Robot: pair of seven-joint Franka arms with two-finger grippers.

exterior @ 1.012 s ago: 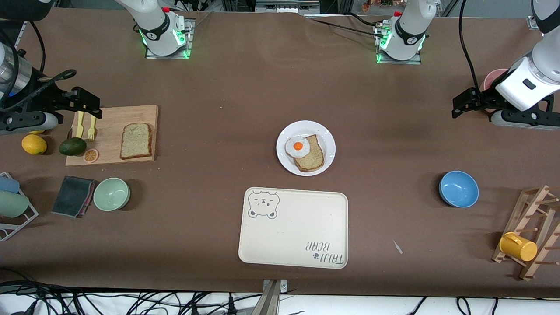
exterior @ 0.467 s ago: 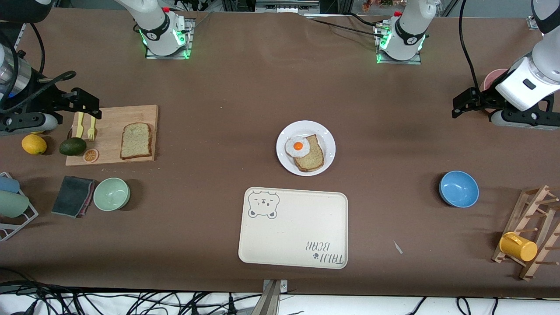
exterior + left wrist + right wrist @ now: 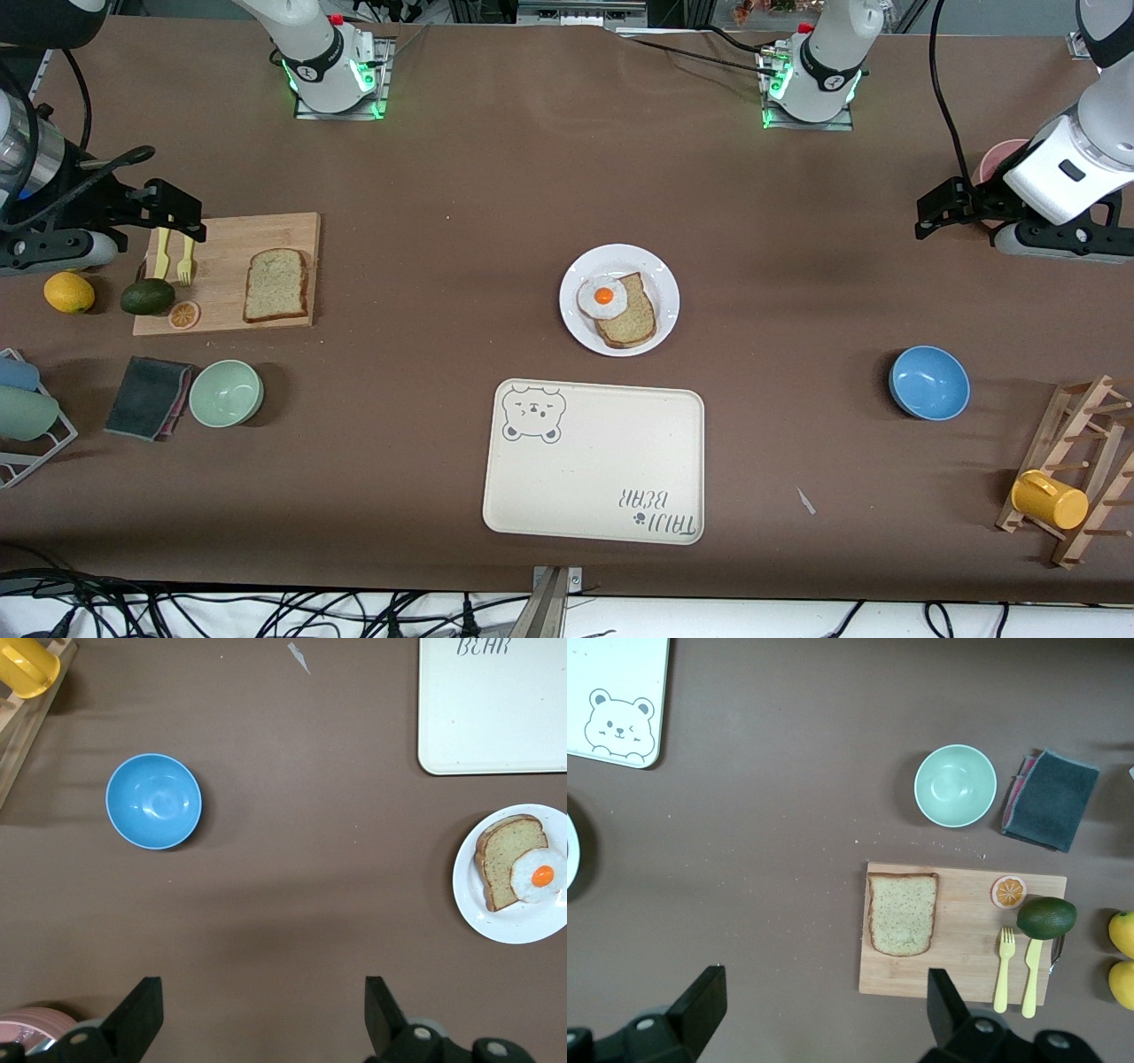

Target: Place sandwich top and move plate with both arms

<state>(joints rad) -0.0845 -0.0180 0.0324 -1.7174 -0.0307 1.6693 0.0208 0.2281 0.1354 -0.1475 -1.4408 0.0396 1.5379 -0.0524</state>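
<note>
The right gripper hung open and empty over the wooden board's fork end, and the left gripper waited open over the table's left-arm end. The sandwich top lay untouched on the board. The plate, holding bread and egg, sat mid-table, well apart from the board, so both steps remained.

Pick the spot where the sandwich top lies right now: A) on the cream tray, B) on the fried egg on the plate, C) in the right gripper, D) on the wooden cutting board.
D: the sandwich top lies flat on the wooden cutting board, clear of both grippers.
</note>
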